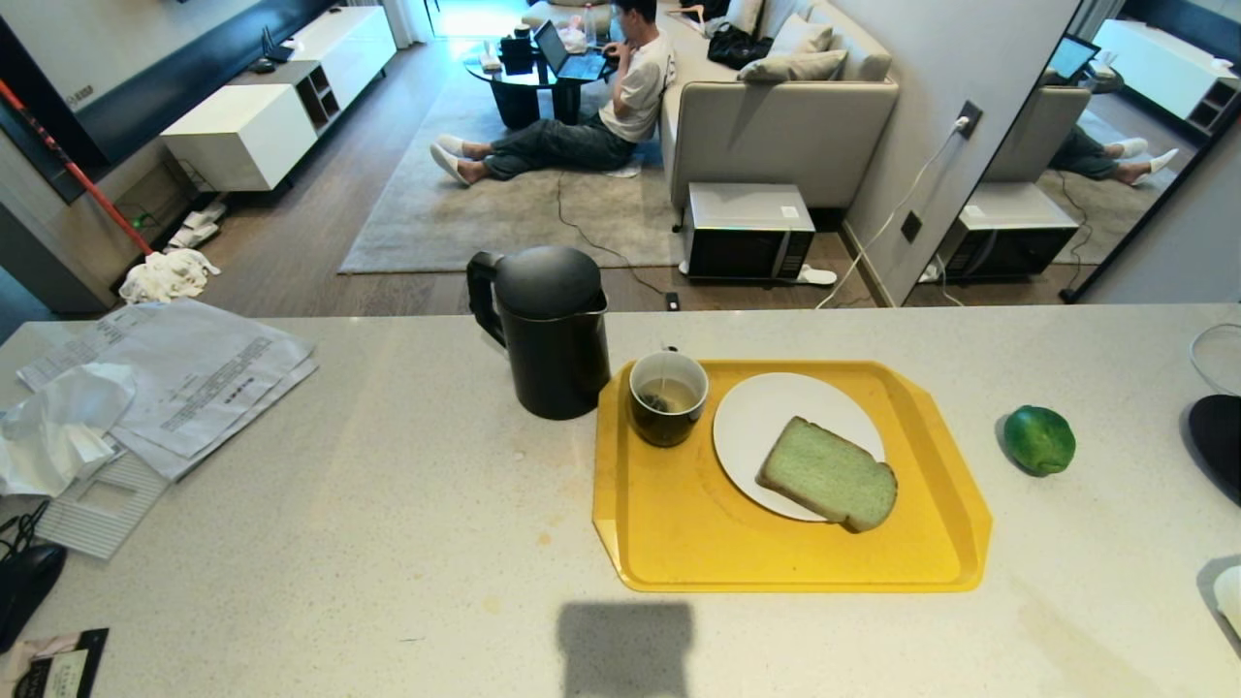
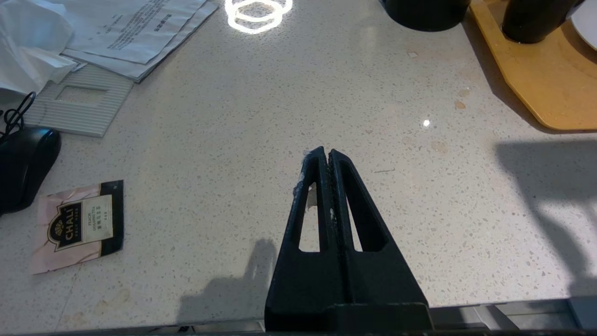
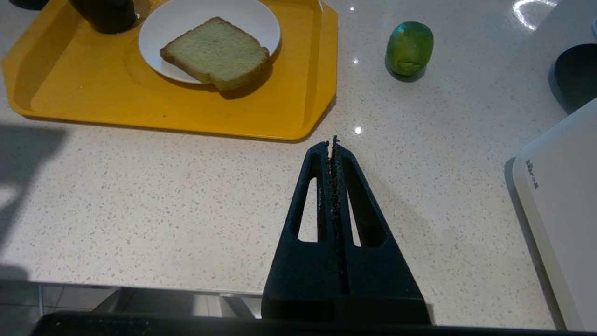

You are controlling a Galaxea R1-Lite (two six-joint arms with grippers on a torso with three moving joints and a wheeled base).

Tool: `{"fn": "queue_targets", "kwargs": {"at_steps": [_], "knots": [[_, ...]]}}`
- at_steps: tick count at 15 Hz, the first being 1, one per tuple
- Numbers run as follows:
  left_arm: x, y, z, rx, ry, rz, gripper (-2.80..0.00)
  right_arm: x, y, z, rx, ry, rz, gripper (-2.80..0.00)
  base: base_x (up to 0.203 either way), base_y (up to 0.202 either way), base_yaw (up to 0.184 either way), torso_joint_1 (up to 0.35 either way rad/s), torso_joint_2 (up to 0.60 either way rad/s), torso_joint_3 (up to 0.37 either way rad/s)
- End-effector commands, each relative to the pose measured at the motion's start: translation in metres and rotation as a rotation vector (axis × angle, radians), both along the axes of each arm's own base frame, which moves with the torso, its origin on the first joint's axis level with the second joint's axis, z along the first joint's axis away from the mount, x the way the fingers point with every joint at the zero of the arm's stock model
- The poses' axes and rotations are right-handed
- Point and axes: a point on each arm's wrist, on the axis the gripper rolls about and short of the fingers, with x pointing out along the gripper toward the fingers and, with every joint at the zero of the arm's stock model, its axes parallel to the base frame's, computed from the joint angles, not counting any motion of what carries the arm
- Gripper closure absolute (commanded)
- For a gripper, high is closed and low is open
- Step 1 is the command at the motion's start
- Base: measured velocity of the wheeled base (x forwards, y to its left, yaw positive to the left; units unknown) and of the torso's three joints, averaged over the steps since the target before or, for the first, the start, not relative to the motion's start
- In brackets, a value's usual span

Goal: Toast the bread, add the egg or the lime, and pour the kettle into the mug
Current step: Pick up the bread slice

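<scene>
A slice of pale green bread lies on a white plate on the yellow tray. The dark mug, holding liquid and a tea bag, stands on the tray's far left corner. The black kettle stands on the counter just left of the tray. The green lime rests on the counter right of the tray. No egg is in view. My left gripper is shut and empty over bare counter near its front edge. My right gripper is also shut and empty, just short of the tray's near right corner.
Papers and a plastic bag cover the counter's left side, with a tea sachet and a black mouse nearby. A white appliance and a black round object sit at the right edge. A person sits on the floor beyond the counter.
</scene>
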Motion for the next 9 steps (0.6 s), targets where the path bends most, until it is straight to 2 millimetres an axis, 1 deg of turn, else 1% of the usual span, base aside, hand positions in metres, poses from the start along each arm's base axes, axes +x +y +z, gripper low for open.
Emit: {"fn": "queue_targets", "kwargs": {"at_steps": [1, 9], "knots": [[0.0001, 0.0000, 0.0000, 0.000, 0.001, 0.001, 0.00, 0.0002, 0.0000, -0.0005, 0.000, 0.003, 0.001, 0.00, 0.000, 0.000, 0.000, 0.000, 0.00, 0.000], [0.0001, 0.0000, 0.0000, 0.000, 0.001, -0.001, 0.00, -0.0005, 0.0001, 0.0019, -0.019, -0.005, 0.006, 0.00, 0.000, 0.000, 0.000, 0.000, 0.00, 0.000]]}}
